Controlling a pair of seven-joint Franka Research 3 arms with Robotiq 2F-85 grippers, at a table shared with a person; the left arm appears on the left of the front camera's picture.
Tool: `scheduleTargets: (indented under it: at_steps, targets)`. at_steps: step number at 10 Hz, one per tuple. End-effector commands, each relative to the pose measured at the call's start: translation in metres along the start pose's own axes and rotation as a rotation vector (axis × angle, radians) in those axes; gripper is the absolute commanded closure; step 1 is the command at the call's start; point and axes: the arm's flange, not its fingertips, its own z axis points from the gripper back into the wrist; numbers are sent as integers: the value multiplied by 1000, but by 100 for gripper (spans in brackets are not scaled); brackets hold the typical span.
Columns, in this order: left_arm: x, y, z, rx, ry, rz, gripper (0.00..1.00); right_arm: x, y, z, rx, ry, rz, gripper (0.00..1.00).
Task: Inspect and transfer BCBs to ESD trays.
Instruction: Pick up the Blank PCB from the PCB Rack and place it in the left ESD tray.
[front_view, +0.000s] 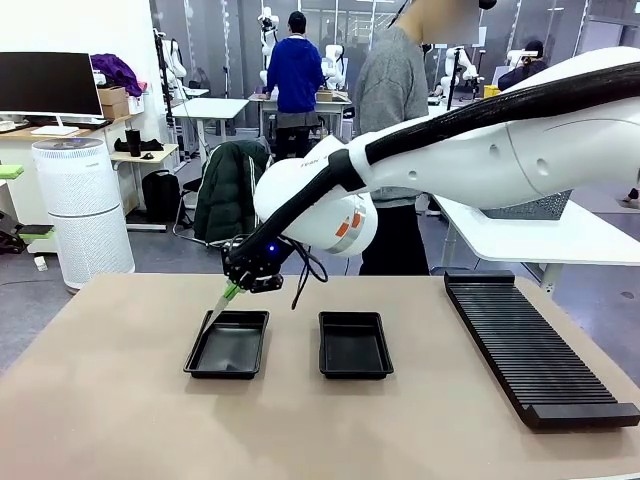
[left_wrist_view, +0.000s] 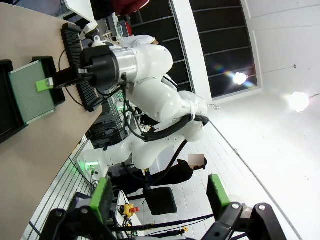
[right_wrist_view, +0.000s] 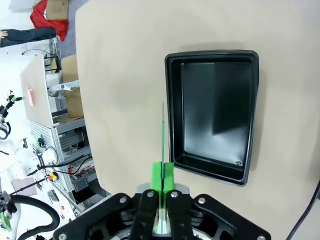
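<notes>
Workspace is a matte tan table (front_view: 100, 400) in a busy lab. There's a white cylindrical air purifier (front_view: 82, 210) and a dark monitor (front_view: 48, 85) far left, and a person in a grey sweater (front_view: 392, 100) stands at the far side.

Two shallow glossy black ESD trays with flared rims sit side by side mid-table, the left tray (front_view: 228, 345) and the right tray (front_view: 355, 345). A long black ribbed rack (front_view: 530, 350) lies to the right.

The right gripper (front_view: 232, 290) reaches across and is clamped on one edge of a BCB (front_view: 218, 310), a thin pale green board with a fine grid texture. It hangs tilted at the left tray's far left rim; can't tell if it's touching.

The left gripper (left_wrist_view: 159, 192) is spread wide with nothing in it, pointing sideways.
</notes>
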Motion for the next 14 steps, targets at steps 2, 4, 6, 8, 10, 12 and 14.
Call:
scheduleTargets:
  at_steps: [2,4,6,8,10,12,14]
  targets:
    - [-1,-1,0,1,-8,10,0,6,-7,-11,54,-17,-16,98]
    - [-1,-1,0,1,-8,10,0,6,-16,-16,120,-3,205,98]
    - [-1,-1,0,1,-8,10,0,8,-6,-13,15,-16,-4,98]
    - [-1,-1,0,1,-8,10,0,8,-6,-13,15,-16,-4,98]
    - [-1,-1,0,1,-8,10,0,8,-6,-13,15,-16,-4,98]
    - [-1,-1,0,1,-8,10,0,11,-8,-16,30,-21,7,98]
    - [-1,-1,0,1,-8,10,0,17,-10,-32,53,-41,-30,98]
